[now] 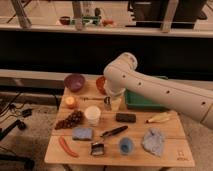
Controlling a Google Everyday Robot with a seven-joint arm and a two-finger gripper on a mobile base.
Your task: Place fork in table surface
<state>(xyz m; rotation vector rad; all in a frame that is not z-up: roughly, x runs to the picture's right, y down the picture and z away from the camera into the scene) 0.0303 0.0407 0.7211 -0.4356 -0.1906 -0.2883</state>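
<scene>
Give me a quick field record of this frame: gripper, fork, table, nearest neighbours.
gripper: high over the table's rear middle, at the fork's right end
fork: appears to lie on the table, between orange and gripper; not held
table: pale wood, many items on it
tray: green, right of gripper
cup: white, in front of fork
</scene>
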